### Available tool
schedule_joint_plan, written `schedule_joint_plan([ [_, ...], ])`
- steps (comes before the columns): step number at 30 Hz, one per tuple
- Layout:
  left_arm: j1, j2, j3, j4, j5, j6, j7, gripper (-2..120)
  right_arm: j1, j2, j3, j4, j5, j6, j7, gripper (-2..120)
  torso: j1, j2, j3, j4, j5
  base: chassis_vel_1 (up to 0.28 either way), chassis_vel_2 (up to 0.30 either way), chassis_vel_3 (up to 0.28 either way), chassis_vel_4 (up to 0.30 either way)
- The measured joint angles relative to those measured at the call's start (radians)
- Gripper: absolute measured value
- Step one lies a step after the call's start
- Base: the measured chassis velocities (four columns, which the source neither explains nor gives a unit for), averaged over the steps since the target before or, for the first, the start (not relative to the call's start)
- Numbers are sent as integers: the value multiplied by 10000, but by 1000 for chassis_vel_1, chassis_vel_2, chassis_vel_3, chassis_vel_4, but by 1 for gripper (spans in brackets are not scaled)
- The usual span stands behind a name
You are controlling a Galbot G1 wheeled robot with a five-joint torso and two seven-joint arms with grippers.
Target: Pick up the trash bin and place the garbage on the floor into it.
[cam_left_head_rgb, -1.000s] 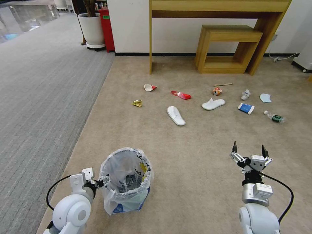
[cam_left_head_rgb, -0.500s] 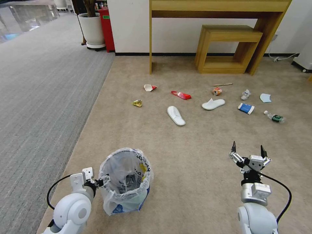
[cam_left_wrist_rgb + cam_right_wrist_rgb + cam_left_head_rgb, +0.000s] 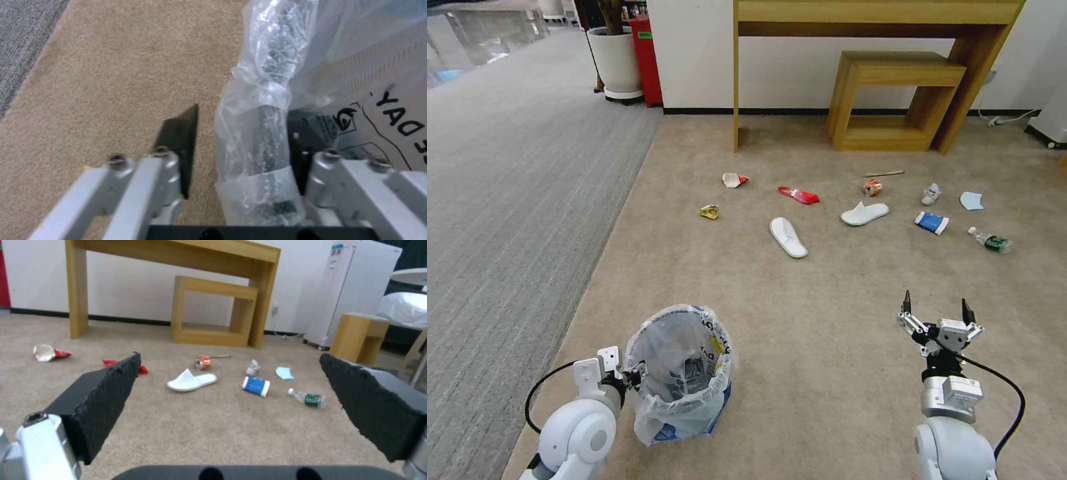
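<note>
Since a moment ago the small round trash bin (image 3: 679, 373), lined with a crinkled clear plastic bag with blue print, has shifted slightly toward the robot and tilted, drawn by the left gripper (image 3: 242, 156). That gripper straddles the bin's bag-wrapped rim, one dark finger (image 3: 180, 146) outside over the carpet and the other inside against the plastic; the outer finger stands apart from the bag, so the jaws are not yet clamped. The bin sits on the beige short-pile carpet (image 3: 827, 300) at the robot's near left. The right gripper (image 3: 936, 312) hovers low at the near right, its rough black pads (image 3: 102, 400) spread wide. Farther ahead lies the garbage: two white slippers (image 3: 788, 237), a red wrapper (image 3: 799, 195), a crushed orange can (image 3: 872, 187), and a clear bottle (image 3: 989, 240).
</note>
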Motion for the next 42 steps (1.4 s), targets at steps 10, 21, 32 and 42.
schedule_joint_plan([
  [10,85,-59,-15,4,241,-34,141,5,-33,7,7,14,-26,39,3,100,0,0,0,0,0,0,0,0,0],
  [21,178,-141,-54,-56,511,-108,441,1,-188,-5,46,163,-37,61,8,100,0,1,-1,0,1,0,0,0,0],
  [32,308,-266,-354,-254,671,-134,652,0,-314,-137,32,250,131,-38,104,100,0,0,0,0,0,0,0,0,0],
  [42,395,-464,-924,-885,319,-88,583,0,-348,-294,-32,290,303,-283,303,100,0,0,1,0,0,0,0,0,0],
])
